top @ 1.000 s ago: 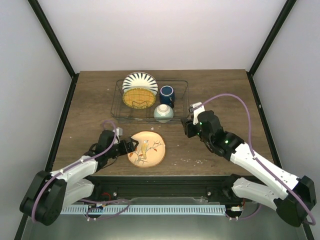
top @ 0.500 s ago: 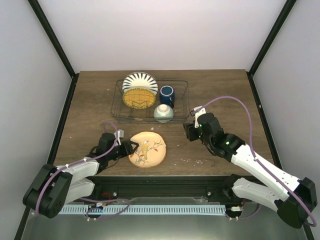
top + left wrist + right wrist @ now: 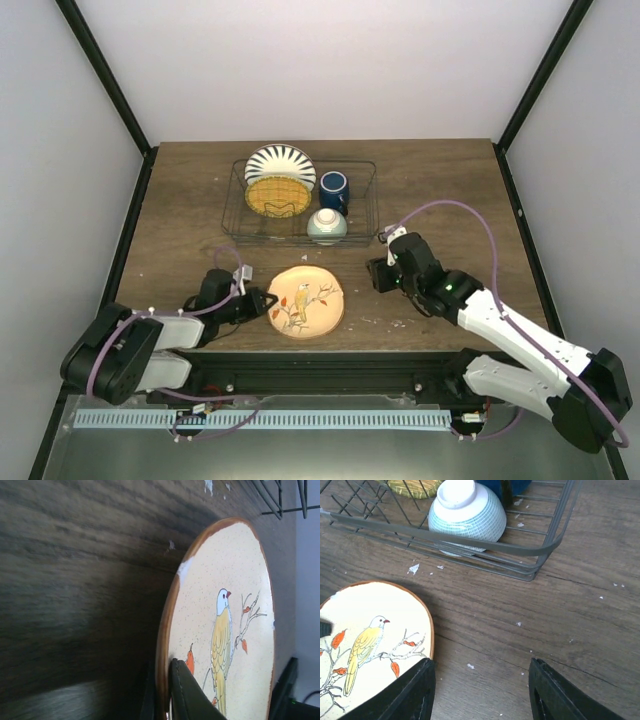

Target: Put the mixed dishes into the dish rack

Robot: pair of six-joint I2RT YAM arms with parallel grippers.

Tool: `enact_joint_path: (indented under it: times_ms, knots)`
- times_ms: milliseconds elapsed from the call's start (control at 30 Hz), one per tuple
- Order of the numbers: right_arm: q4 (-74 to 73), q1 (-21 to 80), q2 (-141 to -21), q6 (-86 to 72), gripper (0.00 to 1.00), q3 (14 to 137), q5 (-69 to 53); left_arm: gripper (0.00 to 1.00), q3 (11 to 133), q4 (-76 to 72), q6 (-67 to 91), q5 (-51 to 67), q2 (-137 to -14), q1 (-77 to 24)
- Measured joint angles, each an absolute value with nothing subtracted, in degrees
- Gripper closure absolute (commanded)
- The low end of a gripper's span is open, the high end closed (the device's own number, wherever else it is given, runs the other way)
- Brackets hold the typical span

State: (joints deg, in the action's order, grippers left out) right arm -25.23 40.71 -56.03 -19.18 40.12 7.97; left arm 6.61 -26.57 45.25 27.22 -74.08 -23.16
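The cream plate with a yellow bird [image 3: 306, 301] lies near the table's front, and my left gripper [image 3: 262, 301] is shut on its left rim. In the left wrist view a dark finger [image 3: 186, 692] presses the plate's face [image 3: 235, 610] at the brown rim. In the wire dish rack [image 3: 365, 215] stand the blue-striped white plate [image 3: 280, 160] and the yellow-orange plate [image 3: 276, 196], with the dark blue mug [image 3: 334, 189] and the upturned mint bowl [image 3: 327, 226]. My right gripper [image 3: 380, 272] hangs open to the right of the bird plate; its view shows the plate [image 3: 370, 640] and bowl [image 3: 466, 515].
Small white crumbs [image 3: 413, 569] dot the wood in front of the rack [image 3: 540, 550]. A black frame edges the table at the front [image 3: 330, 355]. Grey walls close in on both sides.
My left gripper has shut on the bird plate's rim, and the plate has slid a little to the right. My right gripper has come down and toward the front.
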Motion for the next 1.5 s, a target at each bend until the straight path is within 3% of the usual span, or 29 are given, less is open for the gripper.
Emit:
enact_joint_path:
  times_ms: [267,500,933,1500]
  knots:
    - [-24.8,40.7,-55.3,-22.8,0.41,37.5,4.0,1.0,6.0,-34.5,48.2,32.5,-79.6,-23.1]
    - [-22.8,40.7,-54.8,-28.6,0.34,34.3,-3.2,1.0,5.0,-33.0,48.5,33.8,-77.1,-23.3]
    - [-12.7,40.7,-62.5,-34.5,0.34,29.5,-15.9,1.0,8.6,-10.1,43.0,31.4,-55.9,-23.5]
    - [7.9,41.2,-73.4,-37.0,0.37,23.6,-26.9,1.0,9.4,-6.8,43.8,31.6,-53.4,-26.8]
